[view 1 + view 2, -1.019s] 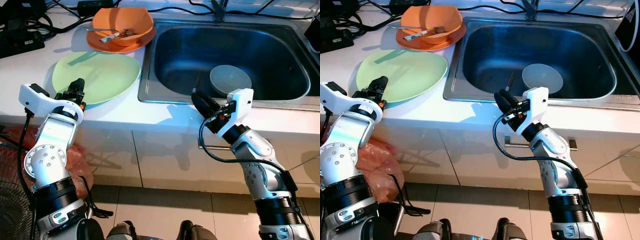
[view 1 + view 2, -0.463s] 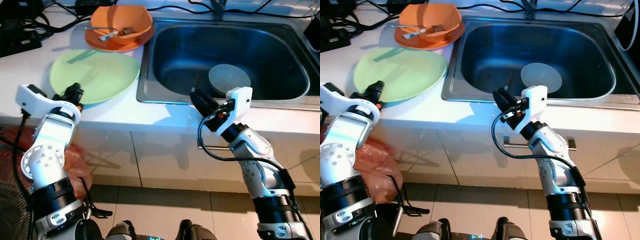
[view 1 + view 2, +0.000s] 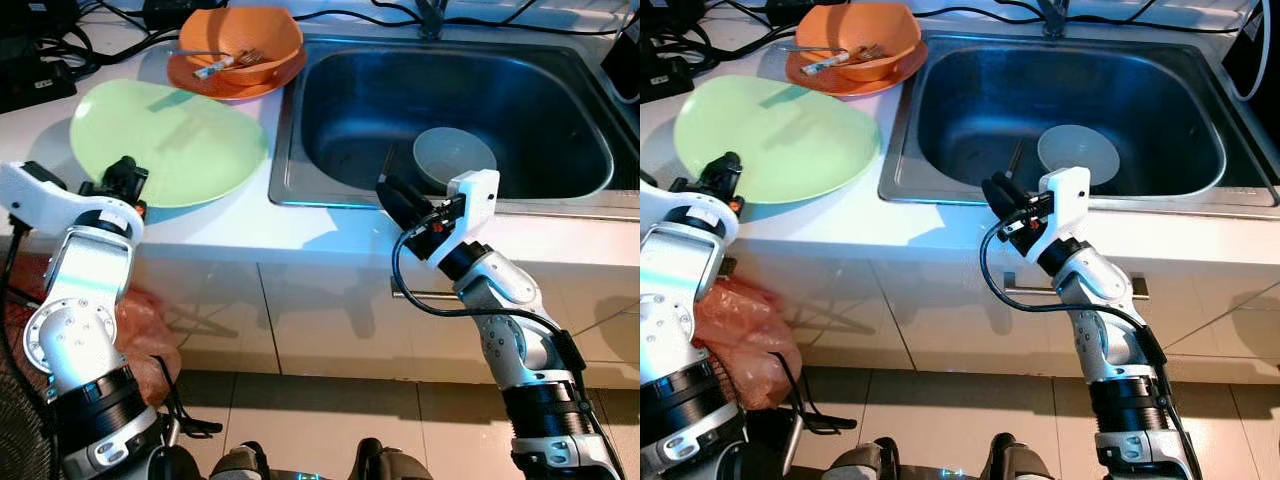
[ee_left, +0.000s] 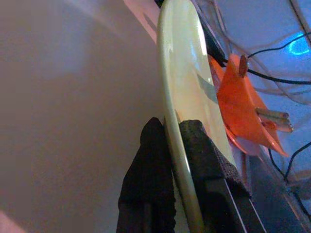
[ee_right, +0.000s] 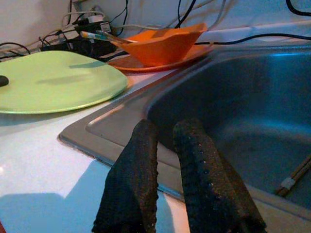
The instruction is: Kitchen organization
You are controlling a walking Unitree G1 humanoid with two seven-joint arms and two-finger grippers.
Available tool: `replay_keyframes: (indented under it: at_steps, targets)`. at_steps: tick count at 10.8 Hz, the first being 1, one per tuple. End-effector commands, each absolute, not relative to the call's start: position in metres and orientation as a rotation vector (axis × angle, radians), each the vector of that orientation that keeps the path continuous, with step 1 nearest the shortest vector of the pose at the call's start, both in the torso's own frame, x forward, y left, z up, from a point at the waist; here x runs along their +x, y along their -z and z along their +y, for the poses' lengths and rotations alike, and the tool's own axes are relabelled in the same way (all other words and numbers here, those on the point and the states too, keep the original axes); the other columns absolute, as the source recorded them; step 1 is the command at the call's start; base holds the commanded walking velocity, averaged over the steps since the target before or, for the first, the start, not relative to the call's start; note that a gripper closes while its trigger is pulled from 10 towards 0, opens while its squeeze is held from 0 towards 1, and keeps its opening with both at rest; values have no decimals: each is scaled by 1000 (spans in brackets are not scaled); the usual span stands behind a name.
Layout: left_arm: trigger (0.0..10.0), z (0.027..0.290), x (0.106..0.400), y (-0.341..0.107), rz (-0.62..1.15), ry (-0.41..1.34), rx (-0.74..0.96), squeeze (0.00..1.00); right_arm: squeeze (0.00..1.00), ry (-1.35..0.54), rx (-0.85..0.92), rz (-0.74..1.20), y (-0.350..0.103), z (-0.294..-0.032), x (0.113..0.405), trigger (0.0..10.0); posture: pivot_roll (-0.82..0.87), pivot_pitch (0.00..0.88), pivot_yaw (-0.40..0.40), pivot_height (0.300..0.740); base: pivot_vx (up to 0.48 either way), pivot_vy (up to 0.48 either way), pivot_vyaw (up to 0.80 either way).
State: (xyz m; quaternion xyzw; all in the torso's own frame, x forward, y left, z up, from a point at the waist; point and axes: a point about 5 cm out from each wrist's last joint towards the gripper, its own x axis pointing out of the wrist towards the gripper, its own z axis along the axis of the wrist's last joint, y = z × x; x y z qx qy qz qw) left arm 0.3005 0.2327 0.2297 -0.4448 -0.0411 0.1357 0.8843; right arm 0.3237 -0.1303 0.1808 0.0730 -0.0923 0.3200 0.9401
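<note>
A large pale green plate (image 3: pixel 170 135) lies on the white counter left of the sink (image 3: pixel 283 160). My left gripper (image 3: pixel 122 172) is shut on its near rim; in the left wrist view the plate (image 4: pixel 187 97) runs edge-on between the two black fingers (image 4: pixel 150 145). Its near side looks slightly raised. Behind it an orange bowl (image 3: pixel 240 40) with utensils (image 3: pixel 215 68) sits on an orange plate (image 3: pixel 230 85). A grey bowl (image 3: pixel 453 160) and chopsticks (image 5: pixel 296 174) lie in the sink. My right gripper (image 3: pixel 392 195) hovers shut over the sink's front rim, holding nothing.
Black cables and a power adapter (image 3: pixel 35 75) crowd the counter's back left. The tap base (image 3: pixel 432 20) stands behind the sink. An orange plastic bag (image 3: pixel 140 325) sits on the floor by the cabinet, under my left arm. A cabinet handle (image 3: pixel 1135 290) is below the counter.
My left gripper has drawn the green plate to the left along the counter, away from the sink. The right gripper holds about the same spot at the sink rim.
</note>
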Motion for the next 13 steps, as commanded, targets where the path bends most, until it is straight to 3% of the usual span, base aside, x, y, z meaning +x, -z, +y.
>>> replay_keyframes:
  at_steps: [1, 3, 5, 8, 12, 13]
  targets:
    - [10000, 241, 293, -225, -74, -363, -907, 0, 0, -652, 154, -108, -164, -132, 323, 10000, 82, 199, -4, 740, 0, 0, 0]
    - [10000, 247, 287, -227, -112, -418, -884, 0, 0, -661, 151, -108, -165, -132, 325, 10000, 93, 190, -14, 740, 0, 0, 0]
    - [10000, 256, 279, -257, -286, -470, -640, 0, 0, -669, 151, -110, -165, -129, 327, 10000, 98, 180, -17, 740, 0, 0, 0]
    - [10000, 259, 273, -281, -417, -530, -452, 0, 0, -673, 156, -113, -164, -128, 328, 10000, 98, 169, -8, 740, 0, 0, 0]
    - [10000, 209, 278, -341, -730, -274, -101, 0, 0, -658, 162, -114, -162, -127, 328, 10000, 86, 161, 4, 740, 0, 0, 0]
    - [10000, 195, 274, -363, -853, -244, 64, 0, 0, -649, 165, -115, -161, -129, 327, 10000, 90, 163, -1, 740, 0, 0, 0]
